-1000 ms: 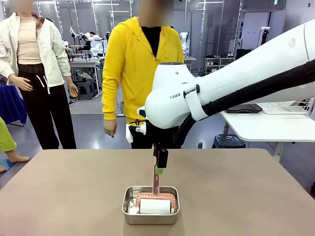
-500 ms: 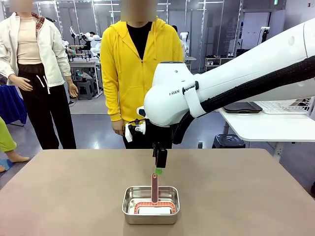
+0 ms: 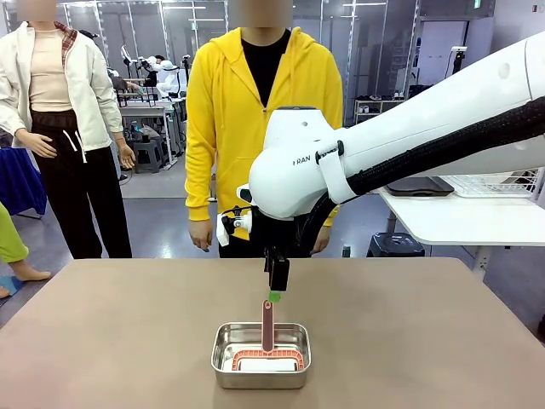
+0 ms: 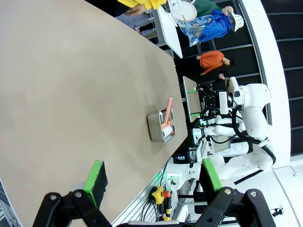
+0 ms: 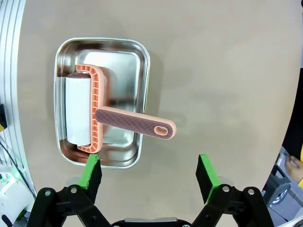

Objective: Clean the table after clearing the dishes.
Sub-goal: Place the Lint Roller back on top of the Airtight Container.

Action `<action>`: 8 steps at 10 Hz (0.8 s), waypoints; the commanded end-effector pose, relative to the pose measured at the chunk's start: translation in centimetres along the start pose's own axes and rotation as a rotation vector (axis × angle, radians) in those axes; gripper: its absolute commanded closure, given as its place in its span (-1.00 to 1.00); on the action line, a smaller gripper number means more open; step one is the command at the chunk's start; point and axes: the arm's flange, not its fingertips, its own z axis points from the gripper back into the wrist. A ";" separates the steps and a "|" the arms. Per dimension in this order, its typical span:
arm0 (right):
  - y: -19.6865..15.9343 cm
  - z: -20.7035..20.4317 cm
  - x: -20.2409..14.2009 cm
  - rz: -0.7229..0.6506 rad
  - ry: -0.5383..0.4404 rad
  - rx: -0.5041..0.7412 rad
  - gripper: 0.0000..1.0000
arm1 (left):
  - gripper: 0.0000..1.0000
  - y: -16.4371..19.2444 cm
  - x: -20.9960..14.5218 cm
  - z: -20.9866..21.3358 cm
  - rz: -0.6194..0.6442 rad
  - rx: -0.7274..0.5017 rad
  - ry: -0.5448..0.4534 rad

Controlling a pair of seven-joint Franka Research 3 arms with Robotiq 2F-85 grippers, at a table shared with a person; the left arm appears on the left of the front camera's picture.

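The table (image 3: 119,341) is seen with a plain brown top, and no dishes lie on the part of it that is in view, so the clearing is judged to be done. Near its front edge, about at the middle, a small steel pan (image 3: 261,354) is placed. Inside the pan a lint roller (image 5: 87,112) is laid, with a white roll in a salmon-pink frame, and its ribbed handle (image 5: 136,123) is leaned up over the far rim of the pan.

Just above the handle the right gripper (image 3: 274,296) is held, pointing down, with its jaws spread apart and nothing between them; the handle is not touched. The left gripper (image 4: 152,175) is kept well apart from the pan, also spread wide and empty. Behind the table a person in a yellow hoodie (image 3: 260,119) is standing with the arms hanging down.

The step in hand is judged to be the putting back of the roller, which has now been let go. If the roller is to be taken again, the right gripper must be lowered around the handle and closed firmly, because the handle is thin and tilted.
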 end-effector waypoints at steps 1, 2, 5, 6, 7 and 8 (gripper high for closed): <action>0.1 0.2 0.2 -0.006 -0.011 0.016 -1.00 | -1.00 -0.5 -0.1 0.2 0.014 0.002 -0.002; 0.0 0.0 0.0 0.000 0.000 0.000 -1.00 | -1.00 -0.5 -0.1 0.2 0.014 0.002 -0.002; -0.6 3.0 -13.5 -0.574 -0.405 0.358 -1.00 | -1.00 -0.5 -0.1 0.2 0.014 0.002 -0.002; 0.1 2.5 -17.0 -0.687 -0.540 0.448 -1.00 | -1.00 -0.5 -0.1 0.2 0.014 0.002 -0.002; 1.1 2.2 -20.8 -0.782 -0.659 0.492 -1.00 | -1.00 -0.5 -0.1 0.2 0.014 0.002 -0.002; 2.8 2.3 -26.4 -0.927 -0.783 0.532 -1.00 | -1.00 -0.5 -0.1 0.2 0.014 0.002 -0.002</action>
